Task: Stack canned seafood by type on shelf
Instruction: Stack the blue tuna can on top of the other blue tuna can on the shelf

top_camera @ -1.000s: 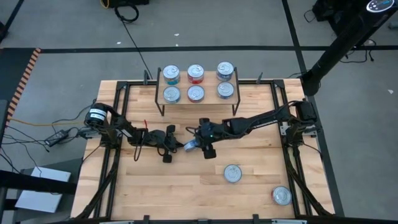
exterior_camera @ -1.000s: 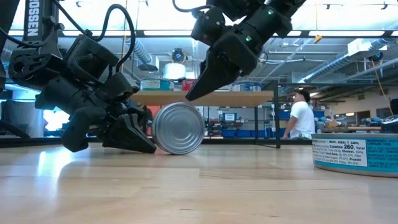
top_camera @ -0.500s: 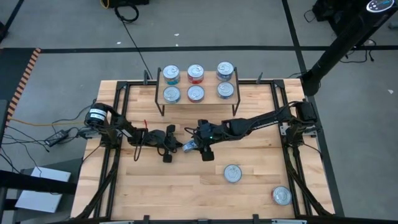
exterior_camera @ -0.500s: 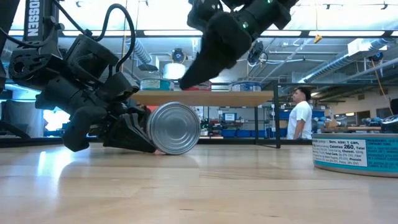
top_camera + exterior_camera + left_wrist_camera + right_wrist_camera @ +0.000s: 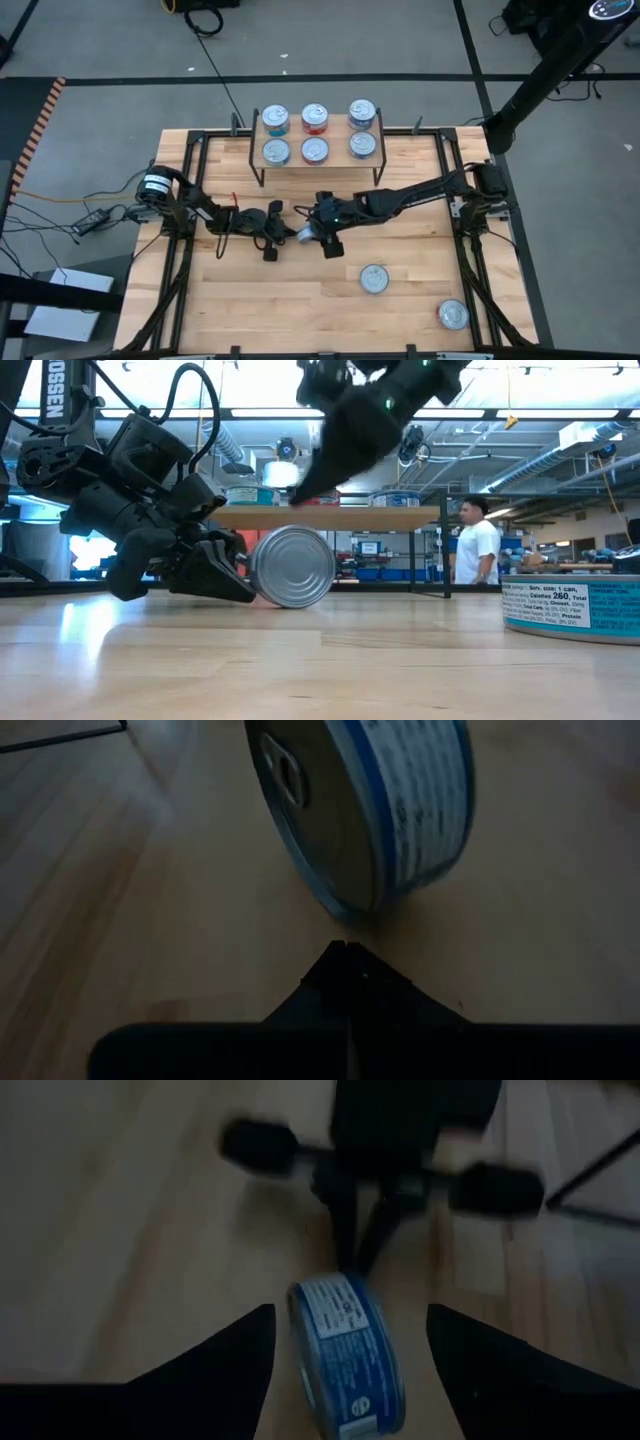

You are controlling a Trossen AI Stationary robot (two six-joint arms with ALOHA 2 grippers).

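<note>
Blue-labelled tin (image 5: 291, 567) on edge on wooden tabletop (image 5: 320, 660), axis level, shiny lid facing sideways; left gripper (image 5: 228, 572) pressed together beside it; right gripper (image 5: 348, 1330) spread above.

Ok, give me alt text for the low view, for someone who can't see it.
A silver can stands on its edge on the wooden table, the shut left gripper touching its side. The open right gripper hangs just above it. Another can sits flat at far right.

The high view is evenly lit and sharp. In the low view, bright ceiling lights glare behind, leaving the arms dark and sheen on the desk (image 5: 300, 660). Both wrist views are dim and blurred.
</note>
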